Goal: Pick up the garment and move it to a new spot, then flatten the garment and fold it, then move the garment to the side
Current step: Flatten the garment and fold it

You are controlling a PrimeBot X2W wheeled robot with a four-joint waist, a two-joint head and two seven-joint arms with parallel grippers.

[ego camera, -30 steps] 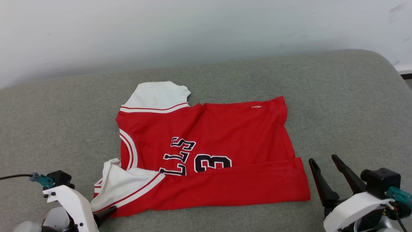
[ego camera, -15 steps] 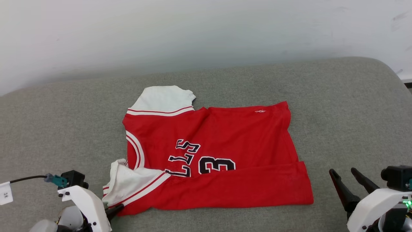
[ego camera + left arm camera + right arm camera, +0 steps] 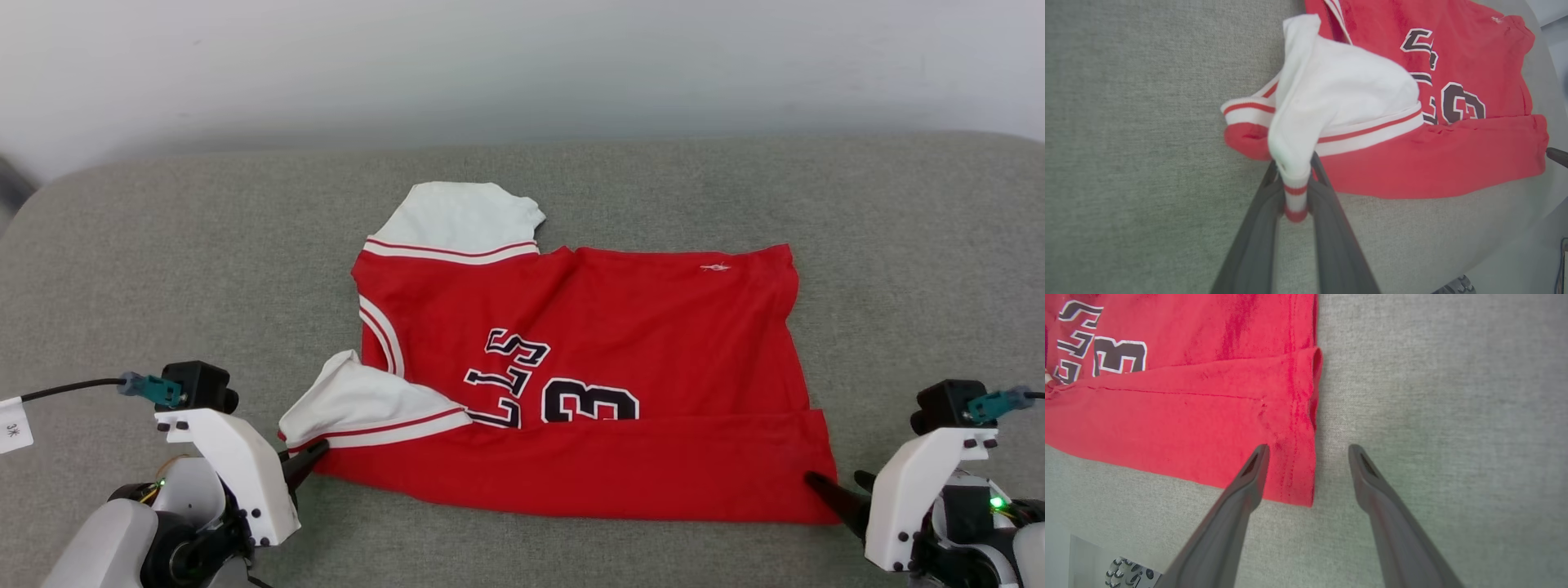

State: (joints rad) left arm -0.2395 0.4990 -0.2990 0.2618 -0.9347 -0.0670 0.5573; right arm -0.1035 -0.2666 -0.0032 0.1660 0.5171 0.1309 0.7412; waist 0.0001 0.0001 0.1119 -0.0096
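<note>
Nearest me, the left gripper is clamped on the striped cuff of the near white sleeve, a thin pinch of trim and no more. The right gripper hangs with its jaws spread over the near right hem corner, one finger above the red cloth and the other above bare cushion, gripping nothing. The garment lies in the middle of the grey cushion with its near long edge already turned up over the bottom of the lettering, so I take this for the start of the next fold. To do it well, I'd have the right side sink until a finger slides under both layers at that corner and closes before anything is lifted. Then both ends should rise together, keeping the near edge taut. That cloth looks thin and slippery, and a cuff-only hold could drag the sleeve out instead of carrying the body. Farther back, the other sleeve pokes out past the far edge and will want tucking in
</note>
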